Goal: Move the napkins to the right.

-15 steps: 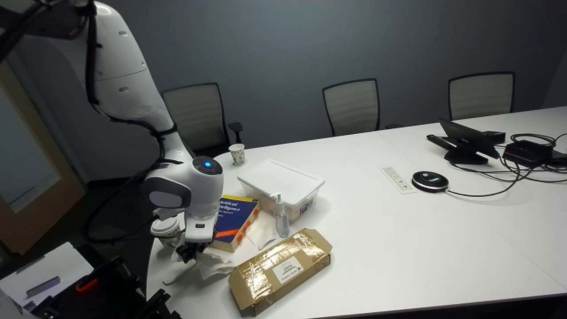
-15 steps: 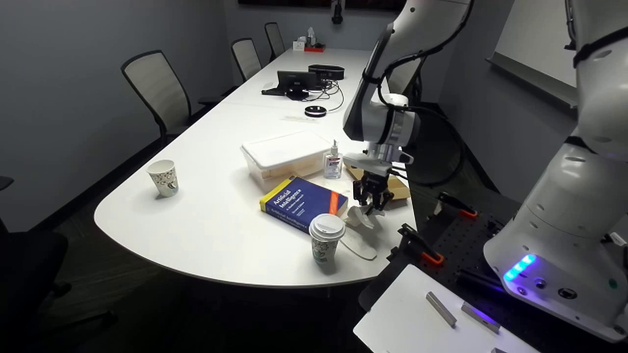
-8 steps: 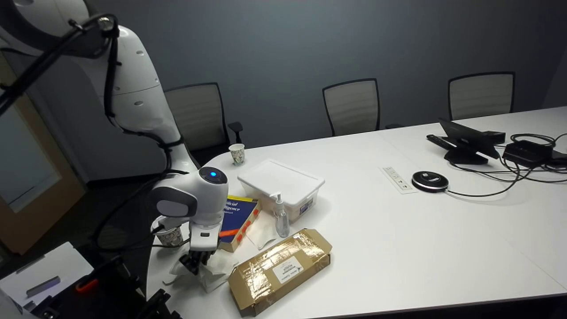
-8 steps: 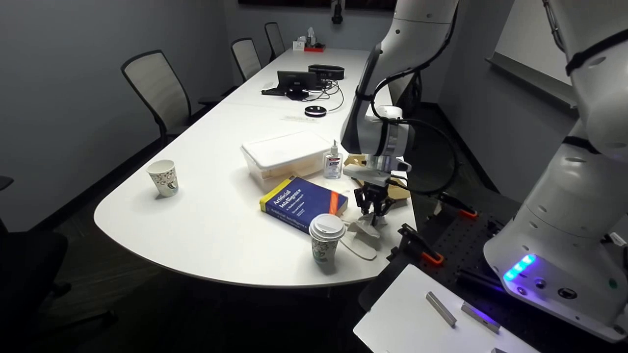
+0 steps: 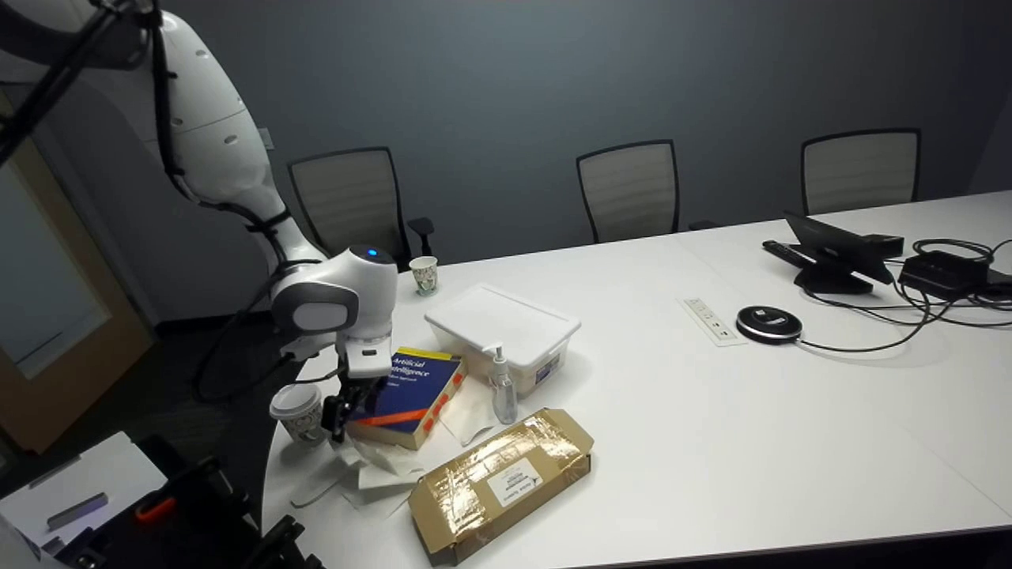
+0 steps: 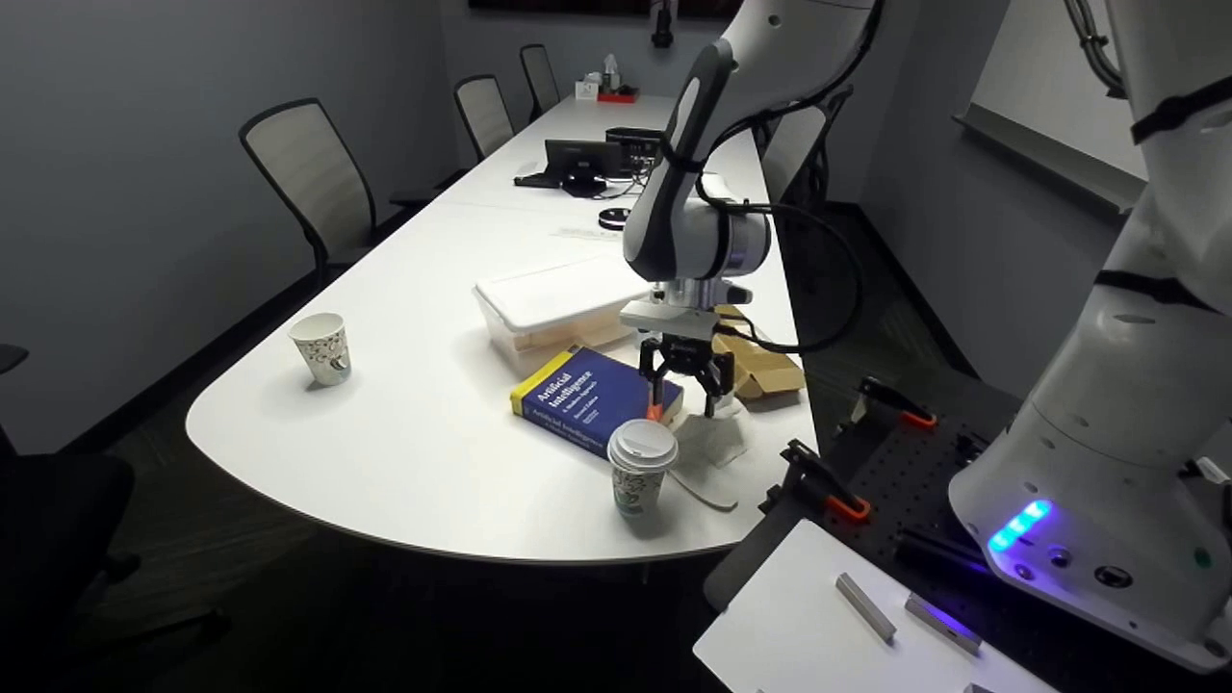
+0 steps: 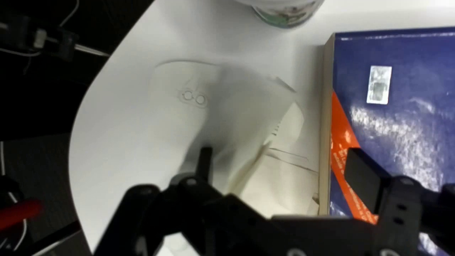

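Crumpled white napkins (image 5: 389, 460) lie on the white table between the book and the cardboard box; an exterior view from the table's end shows the napkins (image 6: 714, 441) beside the lidded cup. My gripper (image 6: 683, 412) hangs above, its two fingers well apart and nothing between them. In the wrist view the gripper (image 7: 284, 161) spans from over the napkins (image 7: 245, 110) on one side to over the book's edge on the other. A thin white rounded piece (image 7: 170, 81) pokes out under the napkins. Part of the napkins is hidden behind the gripper's body.
A thick blue book (image 5: 411, 395) and a lidded paper cup (image 5: 299, 411) stand close to the gripper. The cardboard box (image 5: 506, 484), a pump bottle (image 5: 504, 391) and a lidded plastic container (image 5: 506, 322) are nearby. A pale flat piece (image 5: 468, 411) lies beside the book.
The gripper was low at the napkins with its fingers together. Now its fingers have spread and it has risen and shifted toward the book, while the napkins rest on the table.
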